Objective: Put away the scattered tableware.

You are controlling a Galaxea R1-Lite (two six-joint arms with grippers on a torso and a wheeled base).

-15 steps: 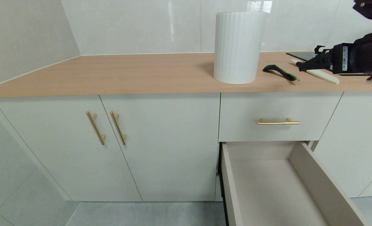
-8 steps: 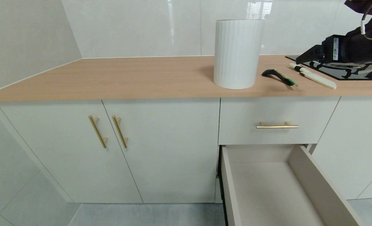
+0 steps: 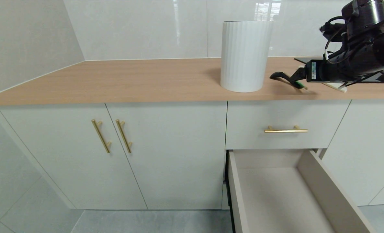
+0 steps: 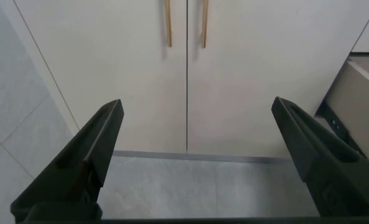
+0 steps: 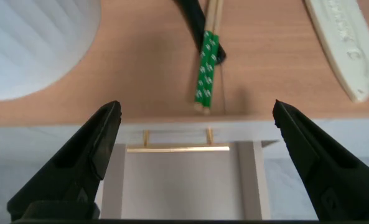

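A black spoon (image 3: 278,75) and a pair of chopsticks in a green sleeve (image 3: 299,84) lie on the wooden counter, just right of a tall white ribbed container (image 3: 245,55). A cream flat utensil (image 3: 336,86) lies further right. My right gripper (image 3: 297,77) hovers low over the chopsticks. In the right wrist view it (image 5: 196,112) is open, with the green sleeve (image 5: 206,74), spoon handle (image 5: 193,15) and cream utensil (image 5: 343,43) ahead of its fingers. My left gripper (image 4: 196,106) is open and holds nothing, low in front of the cabinet doors.
Below the counter, a drawer (image 3: 321,181) stands pulled open under a closed one with a gold handle (image 3: 286,130). A black cooktop (image 3: 378,77) sits at the far right. Double cabinet doors (image 4: 187,62) with gold handles are at the left, above grey floor tiles.
The right arm has come down and swung left, bringing its gripper from above the cooktop to just over the chopsticks. The head camera tilted slightly between the earliest frames.
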